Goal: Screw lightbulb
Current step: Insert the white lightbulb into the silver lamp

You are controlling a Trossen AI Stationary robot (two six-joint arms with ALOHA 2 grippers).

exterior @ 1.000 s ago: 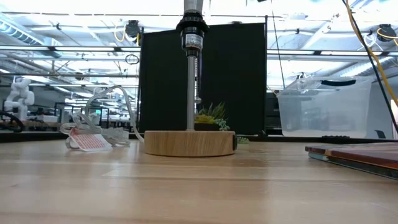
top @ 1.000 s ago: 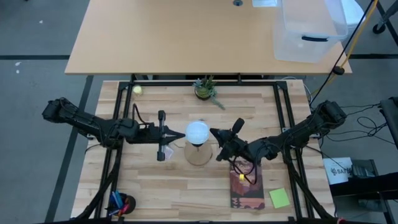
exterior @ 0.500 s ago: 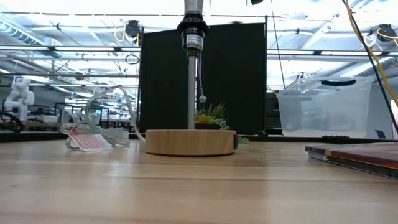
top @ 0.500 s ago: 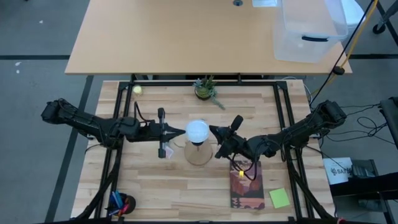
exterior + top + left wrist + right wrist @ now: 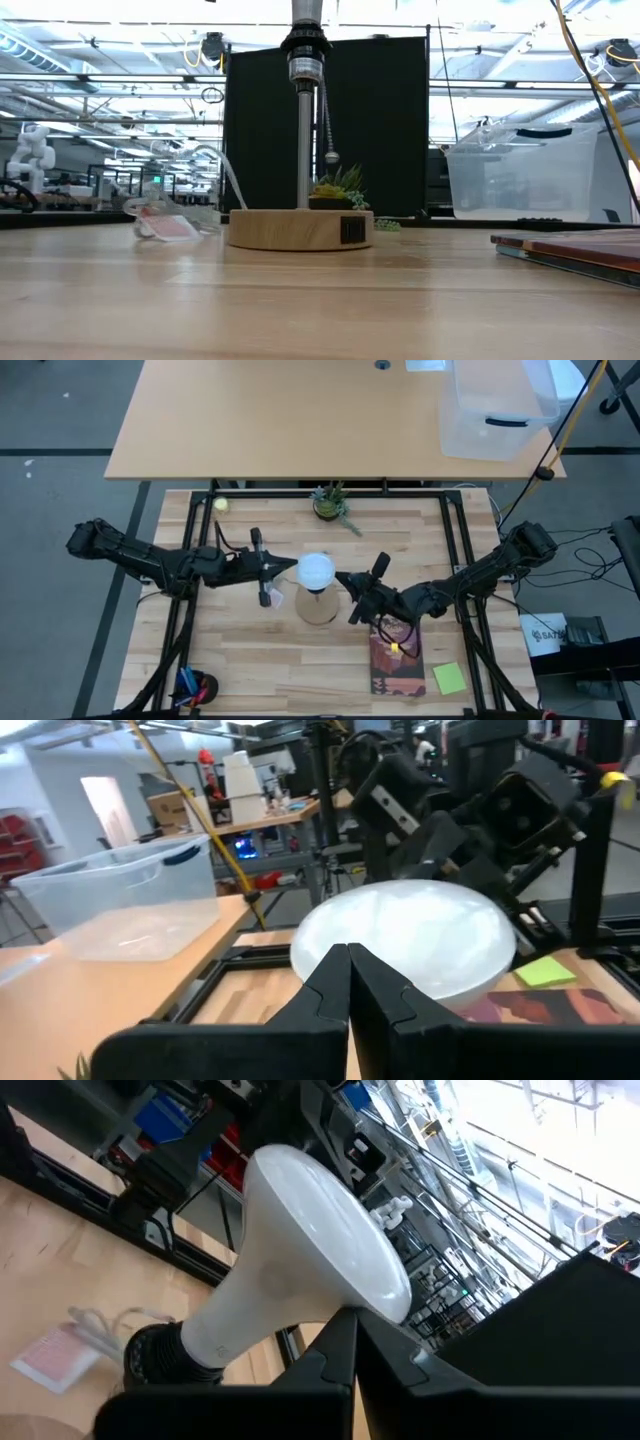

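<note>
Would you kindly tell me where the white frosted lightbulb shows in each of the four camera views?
High view: the white frosted lightbulb sits at table centre, over the round wooden lamp base.
Low view: only its neck, at the top edge above the black socket.
Left wrist view: centre, behind the shut fingers.
Right wrist view: upper centre.
Shared landmark: the black socket.

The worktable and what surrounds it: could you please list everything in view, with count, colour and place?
lightbulb: one, white, mid-table, on the lamp's socket
lamp base: one, pale wood, under the bulb
potted plant: one, green, far edge
small ball: one, yellow-green, far left corner
book: one, dark red, near right
sticky pad: one, lime, beside the book
plastic bin: one, clear, on the far desk
left claw: shut, at the bulb's left
right claw: shut, at its right
</note>
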